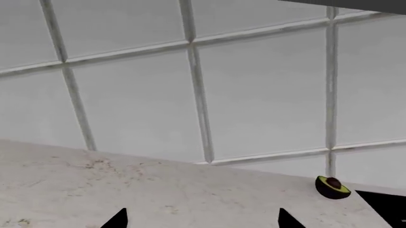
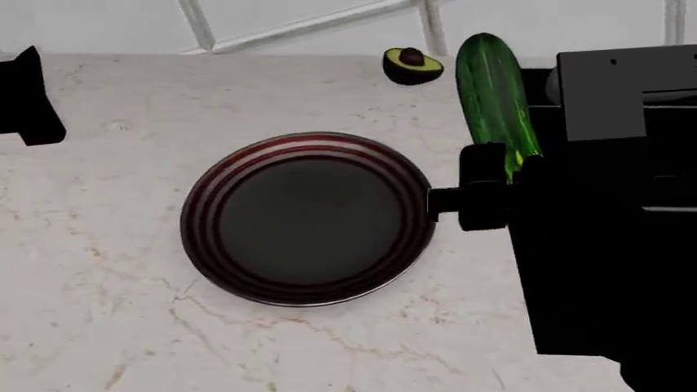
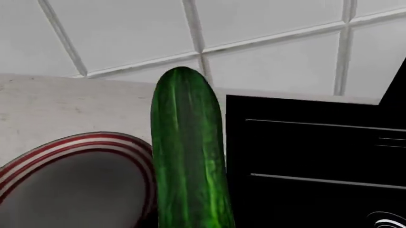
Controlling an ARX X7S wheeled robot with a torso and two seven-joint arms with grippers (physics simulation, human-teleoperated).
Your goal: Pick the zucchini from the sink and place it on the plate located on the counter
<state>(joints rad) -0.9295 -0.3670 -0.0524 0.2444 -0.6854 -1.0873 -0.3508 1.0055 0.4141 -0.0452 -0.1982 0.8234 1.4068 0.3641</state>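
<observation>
The dark green zucchini (image 2: 495,94) is held off the counter (image 2: 130,310) by my right gripper (image 2: 510,163), which is shut on its yellow-streaked near end. It points away from me and hangs between the plate's right rim and the sink's left edge. In the right wrist view the zucchini (image 3: 187,156) fills the middle, with the plate (image 3: 70,185) on one side and the black sink (image 3: 317,152) on the other; the fingers are hidden. The red-ringed dark plate (image 2: 310,219) lies empty on the counter. My left gripper (image 1: 203,223) is open and empty over bare counter, and shows at the far left of the head view (image 2: 28,98).
A halved avocado (image 2: 412,65) with a brown pit lies on the counter by the tiled wall (image 2: 305,20), behind the plate; it also shows in the left wrist view (image 1: 332,186). My right arm (image 2: 610,212) covers most of the sink side.
</observation>
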